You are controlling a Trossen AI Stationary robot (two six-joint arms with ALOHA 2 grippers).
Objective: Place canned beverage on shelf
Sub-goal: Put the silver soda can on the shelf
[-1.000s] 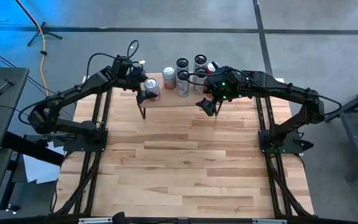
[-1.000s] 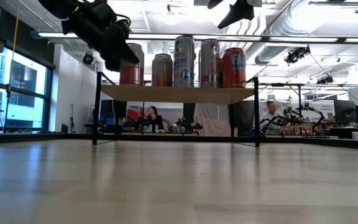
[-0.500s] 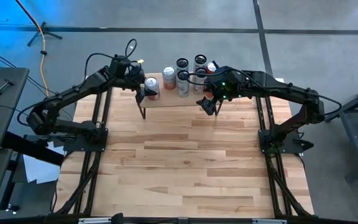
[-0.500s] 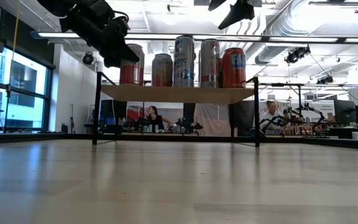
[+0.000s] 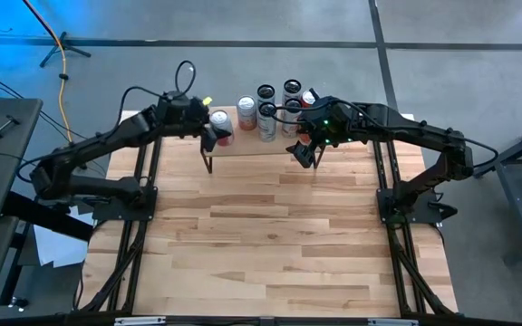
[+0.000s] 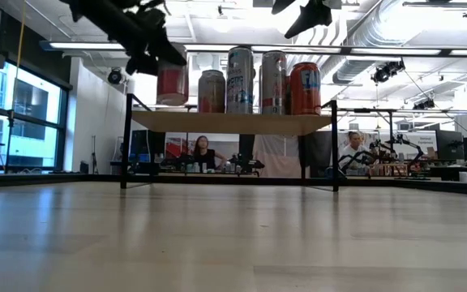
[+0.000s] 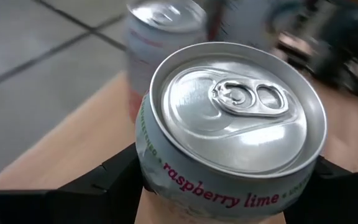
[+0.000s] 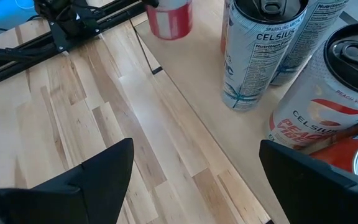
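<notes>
**One can lifted at the shelf's left end**

Left gripper (image 5: 208, 136) clenches the raspberry lime can (image 7: 229, 130), raised just above the shelf (image 6: 233, 122). Lower it straight and level, clear of the neighbouring can (image 6: 212, 91), then release. Right gripper (image 5: 304, 152) waits nearby, jaws spread, empty.

A robotics lab or open workshop hall is showing here: exposed ducts (image 6: 396, 24) and strip lights (image 6: 242, 49) are running across the upper frame, people (image 6: 203, 152) are sitting at cluttered workbenches (image 6: 396, 170) at centre, and tall windows (image 6: 31, 113) are glowing at left.
</notes>
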